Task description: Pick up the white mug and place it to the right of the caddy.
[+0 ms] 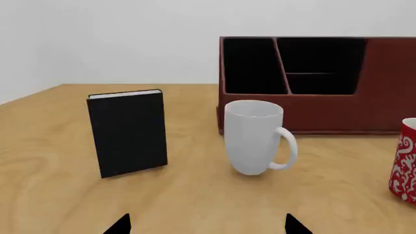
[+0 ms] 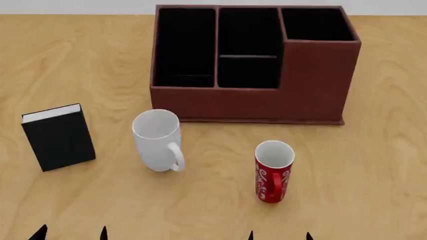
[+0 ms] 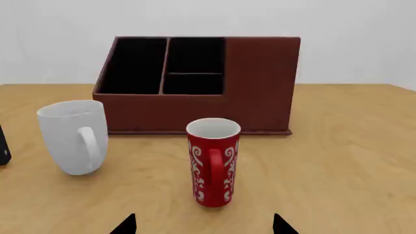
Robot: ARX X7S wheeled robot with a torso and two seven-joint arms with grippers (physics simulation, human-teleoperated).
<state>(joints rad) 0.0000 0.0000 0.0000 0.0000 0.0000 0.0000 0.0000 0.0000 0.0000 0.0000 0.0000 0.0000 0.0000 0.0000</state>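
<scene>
The white mug [image 2: 157, 140] stands upright on the wooden table, handle toward me and to the right, just in front of the caddy's left part. It also shows in the left wrist view [image 1: 255, 137] and the right wrist view [image 3: 74, 137]. The reddish-brown caddy [image 2: 313, 70] stands at the back, black compartments open upward; it also shows in the wrist views [image 1: 383, 92] [image 3: 260, 83]. My left gripper [image 2: 72, 234] is open and empty at the near edge, left of the mug [image 1: 208, 225]. My right gripper [image 2: 279, 235] is open and empty, just before the red mug [image 3: 202, 224].
A slim red mug with white patterns [image 2: 273, 171] stands right of the white mug, in front of the caddy [image 3: 214, 162] [image 1: 404, 161]. A black book with white pages [image 2: 59, 137] stands upright at the left [image 1: 127, 131]. Bare table [image 2: 387, 165] lies right of the caddy.
</scene>
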